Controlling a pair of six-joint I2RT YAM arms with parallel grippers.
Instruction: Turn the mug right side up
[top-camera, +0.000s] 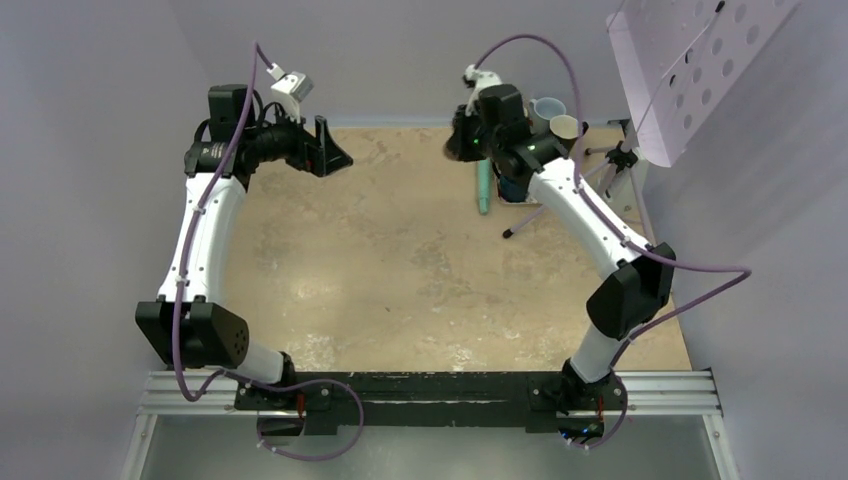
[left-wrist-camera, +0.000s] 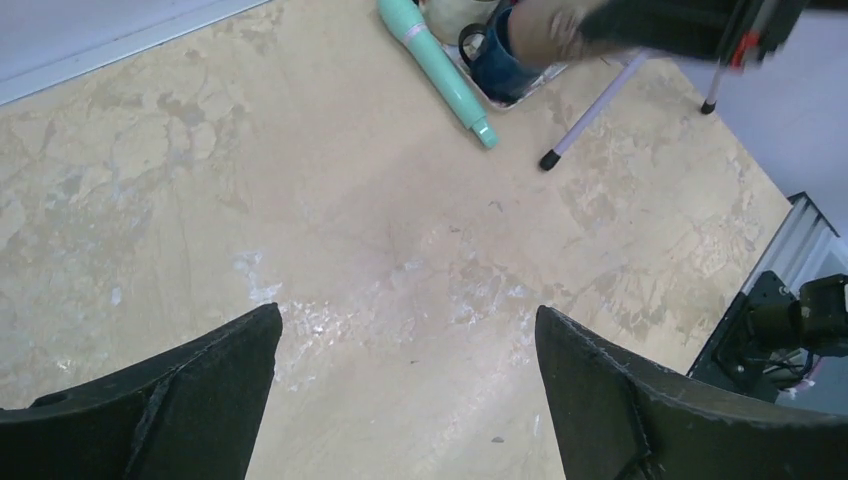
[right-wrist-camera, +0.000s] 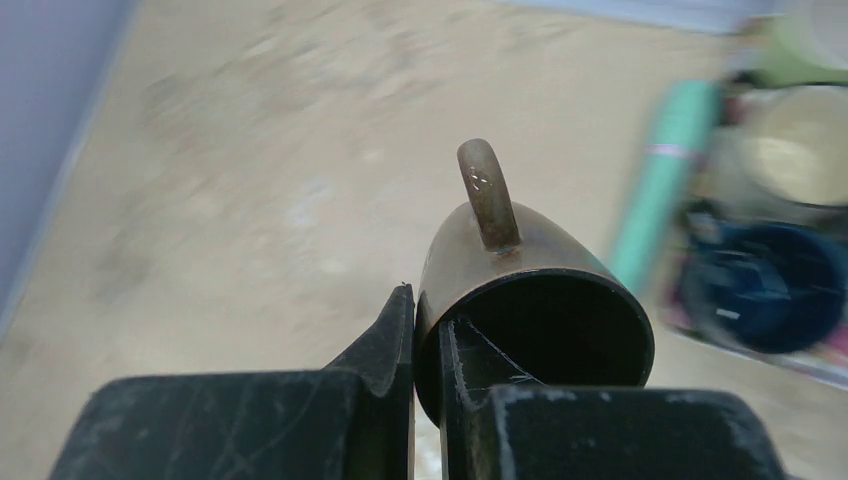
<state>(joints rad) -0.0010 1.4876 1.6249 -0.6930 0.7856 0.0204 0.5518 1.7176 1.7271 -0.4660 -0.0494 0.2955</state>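
Note:
My right gripper (right-wrist-camera: 425, 305) is shut on the wall of a brown mug (right-wrist-camera: 520, 260), one finger inside the mouth and one outside. The mug is held off the table, its dark mouth facing the wrist camera and its handle (right-wrist-camera: 485, 195) pointing up in that view. The left wrist view shows it tilted in the air (left-wrist-camera: 545, 30) at the far side. In the top view my right gripper (top-camera: 462, 140) is at the back right and mostly hides the mug. My left gripper (top-camera: 335, 155) is open and empty over the back left; its fingers (left-wrist-camera: 220, 370) frame bare table.
A teal cylinder (top-camera: 482, 185) lies on the table beside a tray with a dark blue mug (left-wrist-camera: 500, 60) and pale cups (top-camera: 560, 125). A tripod leg (top-camera: 525, 220) and a perforated lilac panel (top-camera: 690, 60) stand at the back right.

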